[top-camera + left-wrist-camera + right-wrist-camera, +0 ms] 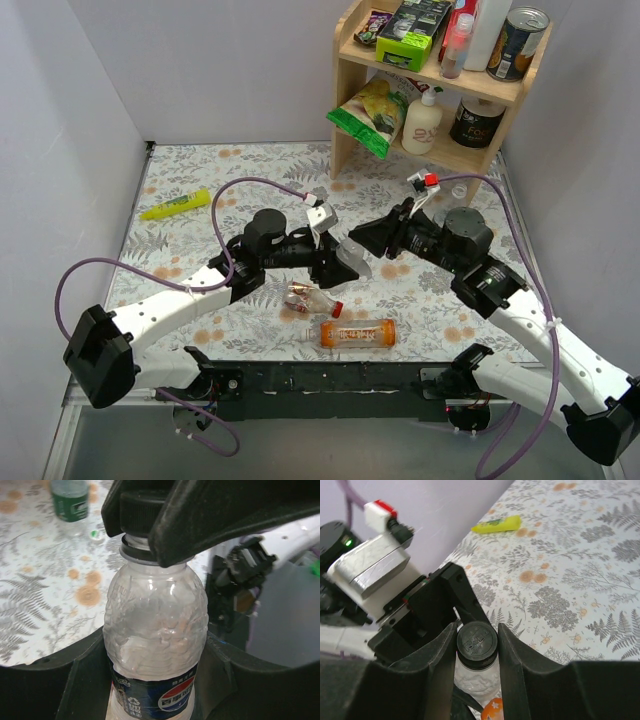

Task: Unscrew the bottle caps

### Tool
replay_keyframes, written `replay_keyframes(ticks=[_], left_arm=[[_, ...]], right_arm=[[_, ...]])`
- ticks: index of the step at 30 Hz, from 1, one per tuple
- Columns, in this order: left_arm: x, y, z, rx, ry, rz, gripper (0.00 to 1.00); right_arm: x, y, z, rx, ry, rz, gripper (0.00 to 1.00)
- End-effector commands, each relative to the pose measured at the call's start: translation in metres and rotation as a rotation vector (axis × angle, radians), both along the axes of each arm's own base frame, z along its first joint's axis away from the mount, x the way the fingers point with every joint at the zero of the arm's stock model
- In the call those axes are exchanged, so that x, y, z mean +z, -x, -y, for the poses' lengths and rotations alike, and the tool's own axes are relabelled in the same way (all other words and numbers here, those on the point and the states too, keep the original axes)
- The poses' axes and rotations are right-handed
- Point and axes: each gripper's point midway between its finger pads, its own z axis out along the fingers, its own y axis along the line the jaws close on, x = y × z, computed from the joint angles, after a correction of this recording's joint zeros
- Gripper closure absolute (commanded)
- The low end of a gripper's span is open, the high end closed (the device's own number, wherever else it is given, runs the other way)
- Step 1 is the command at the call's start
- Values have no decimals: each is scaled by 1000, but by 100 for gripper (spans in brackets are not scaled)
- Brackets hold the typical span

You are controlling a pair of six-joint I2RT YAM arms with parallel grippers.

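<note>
Well, from the camera up high, the two arms meet over the middle of the table (200,170). The left claw (343,263) is clenched around the blue bottle (354,264) and holds it up off the table. The right claw (373,238) sits right at the bottle's top end. Near the front of the table, the red bottle (312,299) and the orange bottle (358,333) lie on their sides, just beside each other. A yellow tube (175,205) lies well apart on the left. A wooden shelf (430,80) stands in the back right corner.

Next, the left wrist camera shows the blue bottle big in the middle. It is see-through, with a dark blue label low down. The left claw's fingers (65,690) press on it from both sides. The black cap (140,510) sits on the bottle's neck, and the right claw's dark fingers press on it. The green bottle (70,500) stands on the table far behind.

Last, the right wrist camera looks down on the round black cap. It sits between the right claw's two fingers and touches both, so this claw is grasping the cap. The left claw's black parts are just behind it. The yellow tube lies far back on the table.
</note>
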Motion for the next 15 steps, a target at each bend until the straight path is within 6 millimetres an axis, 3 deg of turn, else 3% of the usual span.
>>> replay_keyframes(ticks=[1, 8, 15], left_arm=[[32, 56, 2, -370, 129, -34, 96], [38, 85, -9, -594, 171, -102, 96], [40, 100, -16, -704, 176, -135, 96]], right_arm=[[57, 24, 0, 223, -38, 275, 81], [74, 67, -1, 510, -68, 426, 81], [88, 86, 7, 640, -82, 529, 80]])
